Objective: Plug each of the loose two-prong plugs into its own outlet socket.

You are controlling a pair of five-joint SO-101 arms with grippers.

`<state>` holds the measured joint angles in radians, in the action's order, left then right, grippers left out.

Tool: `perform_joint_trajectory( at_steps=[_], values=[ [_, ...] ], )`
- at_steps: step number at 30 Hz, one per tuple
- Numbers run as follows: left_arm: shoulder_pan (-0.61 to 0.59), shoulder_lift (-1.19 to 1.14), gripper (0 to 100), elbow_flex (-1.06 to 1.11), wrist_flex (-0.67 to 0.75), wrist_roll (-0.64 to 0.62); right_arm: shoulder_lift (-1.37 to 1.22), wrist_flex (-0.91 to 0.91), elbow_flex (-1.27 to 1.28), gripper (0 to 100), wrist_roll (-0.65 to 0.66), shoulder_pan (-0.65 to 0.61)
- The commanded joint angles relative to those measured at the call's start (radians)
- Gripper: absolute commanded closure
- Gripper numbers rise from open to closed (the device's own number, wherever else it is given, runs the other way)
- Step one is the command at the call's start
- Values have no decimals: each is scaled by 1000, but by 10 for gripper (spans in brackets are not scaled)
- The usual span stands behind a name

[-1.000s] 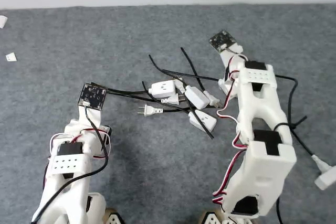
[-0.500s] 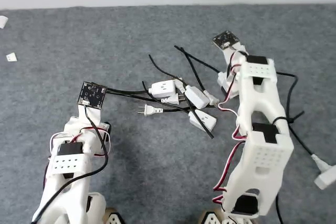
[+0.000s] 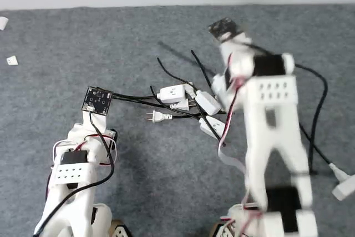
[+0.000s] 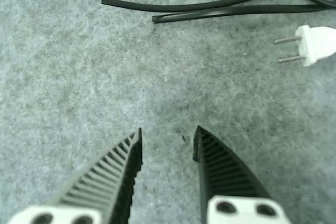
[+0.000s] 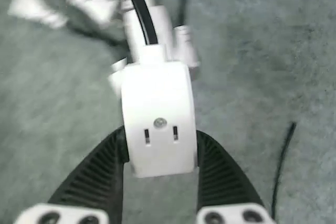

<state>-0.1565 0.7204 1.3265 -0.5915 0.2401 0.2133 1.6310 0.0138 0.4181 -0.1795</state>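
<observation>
The right gripper [image 5: 160,140] has its fingers [image 5: 105,166] clenched on a white socket [image 5: 157,124]. One finger presses each side wall, the slotted face is turned toward the wrist camera, and a black cord [image 5: 137,9] leaves the far end. In the high view the right arm [image 3: 269,115] stands over the 3 o'clock side of the tangle in the middle of the grey surface [image 3: 66,43].

The loose plug [image 3: 159,116] lies in that tangle with its two prongs pointing toward 9 o'clock. A second socket [image 3: 172,92] lies face up at about 1 o'clock from it. A third socket [image 3: 214,128] sits at about 3 o'clock, partly under the arm.

The left arm [image 3: 72,170] is at 7 o'clock from the plug. The left gripper [image 4: 168,132] hangs over the surface with its fingers released and nothing between them. The plug lies apart from it, with more black cords [image 4: 210,9] beyond.
</observation>
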Motion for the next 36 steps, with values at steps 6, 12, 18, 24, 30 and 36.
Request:
perform_joint_trajectory(
  at_steps=[6, 12, 18, 24, 30, 36],
  values=[
    [-17, 3, 848, -38, 26, 11, 533, -110, 594, 990, -14, -266],
    [-23, 5, 848, -38, 26, 9, 656, -266, 901, 990, -14, -306],
    [-25, 5, 848, -38, 26, 9, 654, -332, 999, 852, -14, -328],
    [-25, 5, 848, -38, 26, 9, 657, -354, 999, 692, -14, -332],
    [-25, 5, 848, -38, 26, 9, 656, -369, 1030, 729, -14, -331],
    [-25, 3, 848, -38, 26, 9, 656, -447, 1114, 768, -14, -334]
  ],
)
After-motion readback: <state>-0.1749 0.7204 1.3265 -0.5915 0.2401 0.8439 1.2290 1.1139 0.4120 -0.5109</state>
